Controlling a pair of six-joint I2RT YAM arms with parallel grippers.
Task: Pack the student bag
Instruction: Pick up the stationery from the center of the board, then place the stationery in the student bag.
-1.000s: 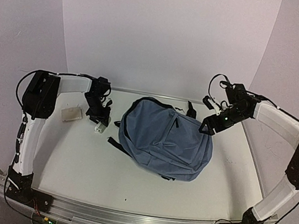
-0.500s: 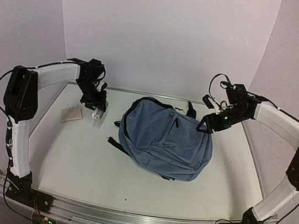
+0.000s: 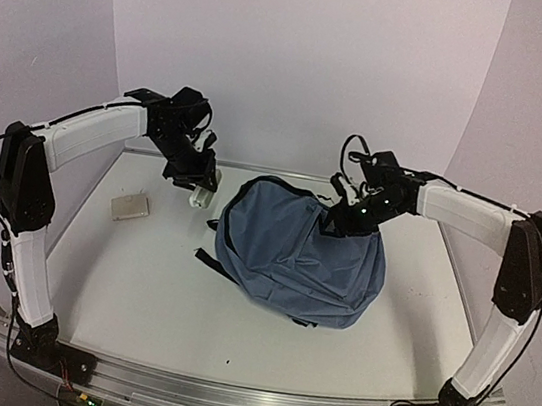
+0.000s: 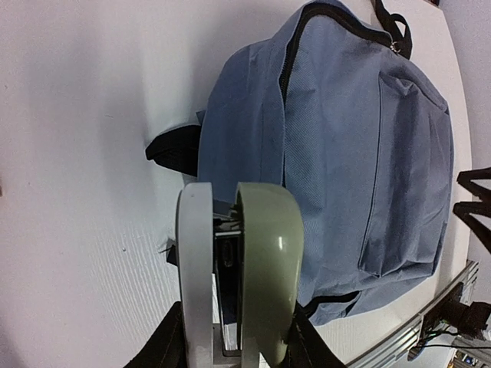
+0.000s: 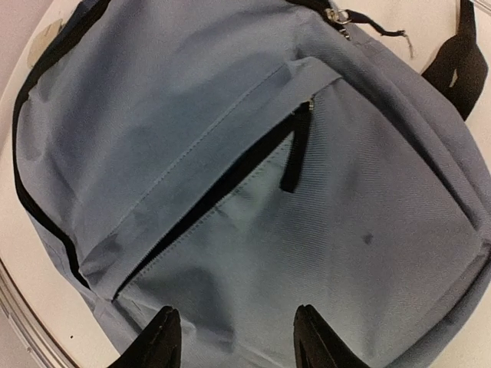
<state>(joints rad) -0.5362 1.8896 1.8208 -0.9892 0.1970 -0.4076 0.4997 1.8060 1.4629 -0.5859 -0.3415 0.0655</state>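
Pale lilac walls close round a white table (image 3: 138, 285). The student bag (image 3: 293, 262), blue-grey, lies flat near the middle of the table, a little to the right, front side up, with its top toward the far wall. The right gripper (image 3: 341, 221) hangs over the far part of the bag, its fingers (image 5: 163, 341) spread with nothing between them. Under it the front pocket (image 5: 330, 230) shows a dark slit, so I judge it is at least partly unzipped. The left gripper (image 3: 196, 180) is just left of the bag's far corner and pinches a small white and olive-green object (image 4: 265, 261); what it is I cannot tell. A small beige block (image 3: 130, 206) lies far left, well apart. The zip pull (image 5: 294, 165) hangs across the slit. To do this step well, the right fingers should probably take the upper lip beside the pull and lift it. Then the left arm can bring the object in narrow end first and release it only inside.
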